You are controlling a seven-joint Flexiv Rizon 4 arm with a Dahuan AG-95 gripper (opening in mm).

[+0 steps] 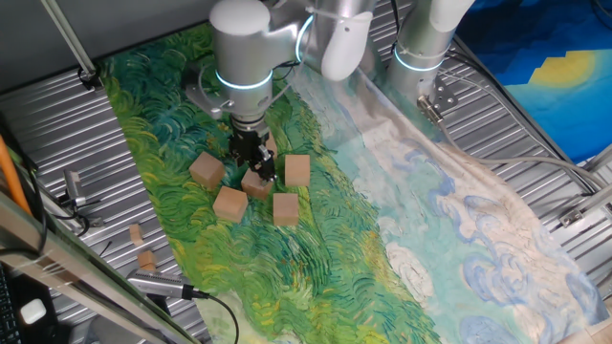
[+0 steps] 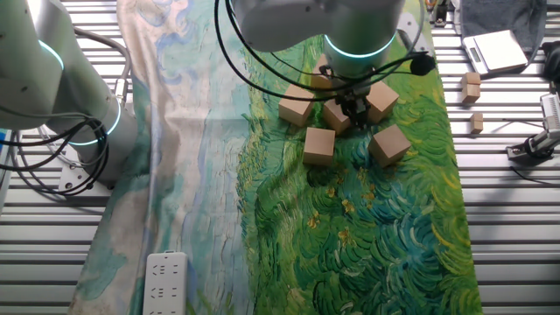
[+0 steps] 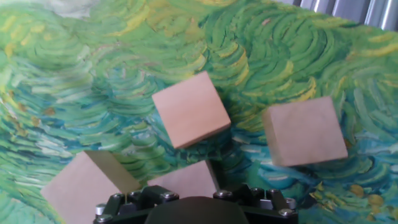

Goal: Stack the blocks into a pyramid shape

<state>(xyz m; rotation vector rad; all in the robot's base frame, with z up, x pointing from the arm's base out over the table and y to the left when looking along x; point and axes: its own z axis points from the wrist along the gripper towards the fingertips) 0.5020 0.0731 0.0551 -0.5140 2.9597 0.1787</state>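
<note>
1. Claw (image 1: 255,161) low over painted cloth (image 1: 316,239), down among cluster of blocks; in other fixed view claw (image 2: 353,107) seen from opposite side.
2. Fingers on either side of middle block (image 1: 256,182), appear open, not clamped on it; contact not fully clear, partly hidden by claw body.
3. In hand view, same block (image 3: 185,181) right under claw housing, only top part showing.
4. 6 blocks visible, all on cloth, none stacked.
5. In 1 fixed view: block (image 1: 206,170) left of claw, block (image 1: 297,169) right of claw, block (image 1: 229,204) and block (image 1: 285,208) in front, nearer camera.
6. 6th block (image 2: 322,73) behind claw in other fixed view, mostly hidden by arm.
7. Hand view: block (image 3: 191,109) ahead of claw, block (image 3: 305,131) ahead right, block (image 3: 84,186) close at left, touching or nearly touching middle one.
8. 2 small wood bits (image 1: 141,246) off cloth on metal table (image 1: 86,143), well apart from claw.
</note>
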